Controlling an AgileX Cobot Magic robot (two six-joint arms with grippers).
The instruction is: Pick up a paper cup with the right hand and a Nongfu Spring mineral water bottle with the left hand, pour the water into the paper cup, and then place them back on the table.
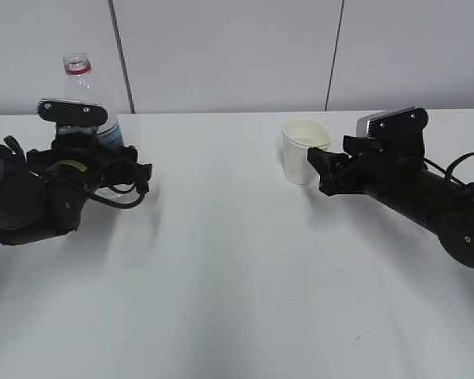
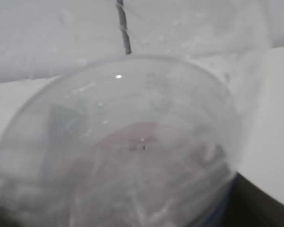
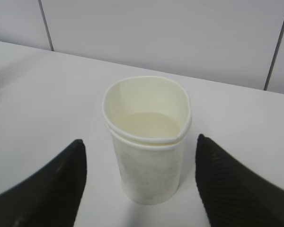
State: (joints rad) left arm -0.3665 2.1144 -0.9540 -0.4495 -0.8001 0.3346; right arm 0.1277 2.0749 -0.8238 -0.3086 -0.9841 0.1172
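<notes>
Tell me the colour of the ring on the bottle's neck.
Red; the neck ring shows best in the exterior view.

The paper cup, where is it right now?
The paper cup stands upright on the white table, right of centre in the exterior view, near the back wall. The right hand has one open finger on either side, neither touching it.

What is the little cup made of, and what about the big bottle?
The cup looks like paper: matte off-white walls, a thin rolled rim and a slightly squashed mouth. The bottle looks like clear plastic: you can see through its glossy wall, and it has a red ring at the neck.
</notes>
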